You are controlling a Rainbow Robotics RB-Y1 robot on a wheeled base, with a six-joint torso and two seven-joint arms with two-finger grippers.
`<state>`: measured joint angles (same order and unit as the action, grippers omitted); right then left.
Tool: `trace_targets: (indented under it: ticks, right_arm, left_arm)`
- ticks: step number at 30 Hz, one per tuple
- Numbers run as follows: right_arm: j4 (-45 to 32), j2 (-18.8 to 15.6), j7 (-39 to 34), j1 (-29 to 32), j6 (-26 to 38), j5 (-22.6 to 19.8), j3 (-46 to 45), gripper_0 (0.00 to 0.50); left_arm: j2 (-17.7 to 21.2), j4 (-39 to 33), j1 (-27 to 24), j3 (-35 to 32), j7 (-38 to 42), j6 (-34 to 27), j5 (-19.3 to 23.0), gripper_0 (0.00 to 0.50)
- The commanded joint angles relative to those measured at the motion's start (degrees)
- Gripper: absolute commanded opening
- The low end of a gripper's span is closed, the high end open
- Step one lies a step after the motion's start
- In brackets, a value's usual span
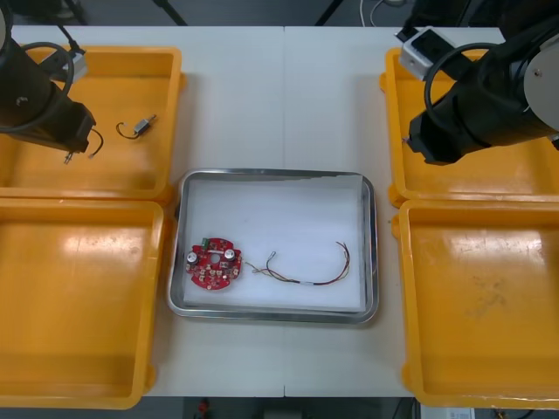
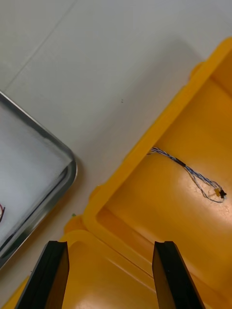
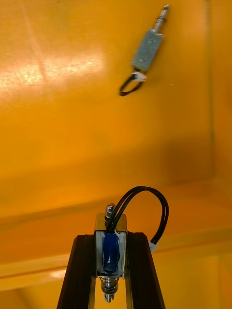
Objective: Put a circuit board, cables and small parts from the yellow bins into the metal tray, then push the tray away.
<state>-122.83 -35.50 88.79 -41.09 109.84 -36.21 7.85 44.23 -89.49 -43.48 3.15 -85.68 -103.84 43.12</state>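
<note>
The one piece of furniture is a light table (image 1: 281,105), off-white and matte. A thin straight seam (image 1: 284,113) runs down its middle from the far edge to the near edge (the same seam crosses the bare top in the right wrist view, near a tiny dark speck (image 2: 122,101)). Beyond the far edge lies a dark floor (image 1: 236,10), crossed by thin black struts (image 1: 171,10) and a pale looped cord (image 1: 369,13). The light is even, leaving only soft, faint shadows on the tabletop.

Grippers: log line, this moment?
left gripper shut on small metal part, far-left bin | right gripper open, over right bins | tray: circuit board, cable
</note>
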Motion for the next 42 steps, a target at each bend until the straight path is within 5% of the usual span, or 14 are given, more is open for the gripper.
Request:
trace_targets:
  ticks: [1, 11, 17, 28, 42]
  right_arm:
    - [2.6, -2.4, -2.4, 0.0, 0.2, 2.4, -3.6, 0.5]
    - [12.2, -3.5, -2.1, -0.8, 0.2, 4.7, -6.5, 0.5]
    - [19.8, -3.5, -2.7, -4.2, 0.2, 6.9, -6.5, 0.5]
    - [33.2, -1.1, -4.1, -9.9, -0.4, 11.6, -8.0, 0.5]
    - [47.4, 1.9, -1.0, -15.9, -12.7, 13.4, -8.5, 0.5]
  left_arm:
    - [0.1, -7.6, -2.9, -0.2, 16.3, -4.6, 4.0, 0.0]
    - [-1.0, -21.8, -2.9, 10.0, 36.7, -5.7, 6.9, 0.0]
    - [-2.7, -24.6, -2.8, 15.9, 39.4, -3.3, 7.4, 0.0]
    - [-6.0, -22.9, -2.9, 25.4, 42.0, 2.8, 2.8, 0.0]
    - [-8.3, -14.0, -2.9, 34.7, 44.0, 15.4, -3.5, 0.0]
